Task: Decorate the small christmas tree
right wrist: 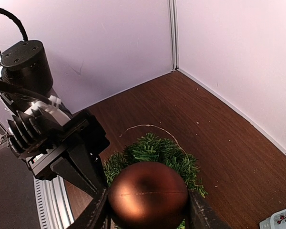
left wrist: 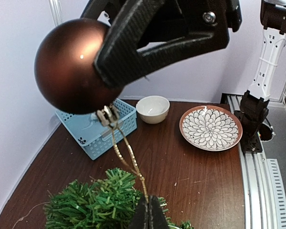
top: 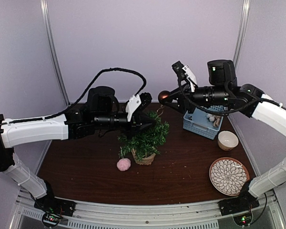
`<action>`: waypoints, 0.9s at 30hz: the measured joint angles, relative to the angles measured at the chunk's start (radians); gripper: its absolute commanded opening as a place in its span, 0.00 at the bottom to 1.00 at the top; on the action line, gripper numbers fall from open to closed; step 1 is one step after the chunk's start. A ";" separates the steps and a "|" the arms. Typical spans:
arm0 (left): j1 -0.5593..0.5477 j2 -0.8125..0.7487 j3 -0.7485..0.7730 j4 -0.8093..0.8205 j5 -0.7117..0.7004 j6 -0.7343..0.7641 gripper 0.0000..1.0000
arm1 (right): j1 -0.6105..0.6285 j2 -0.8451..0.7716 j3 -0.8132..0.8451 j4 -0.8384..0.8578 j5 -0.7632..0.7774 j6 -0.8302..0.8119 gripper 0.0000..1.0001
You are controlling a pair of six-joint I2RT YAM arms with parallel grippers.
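Note:
The small christmas tree stands in its tan pot mid-table, and its green top also shows in both wrist views. Above and to its right hangs a shiny brown ball ornament, with my right gripper shut on its two sides. A gold string loop runs from the ball's cap down to my left gripper, which is shut on the loop's end just over the tree top. In the top view the left gripper hovers at the tree's upper edge.
A blue basket with small items sits at the back right. Nearer are a small cream bowl and a patterned plate. A pink pompom lies left of the pot. A thin wire arcs over the tree.

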 measured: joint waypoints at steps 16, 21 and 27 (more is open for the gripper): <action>0.000 0.000 0.000 -0.018 -0.065 0.000 0.00 | 0.000 0.054 0.000 0.000 -0.001 0.000 0.31; 0.000 0.000 0.000 -0.019 -0.080 0.000 0.00 | 0.000 0.070 0.000 0.000 -0.001 0.000 0.31; 0.000 0.000 0.000 -0.022 -0.089 0.000 0.00 | 0.000 0.084 0.000 0.000 -0.001 0.000 0.31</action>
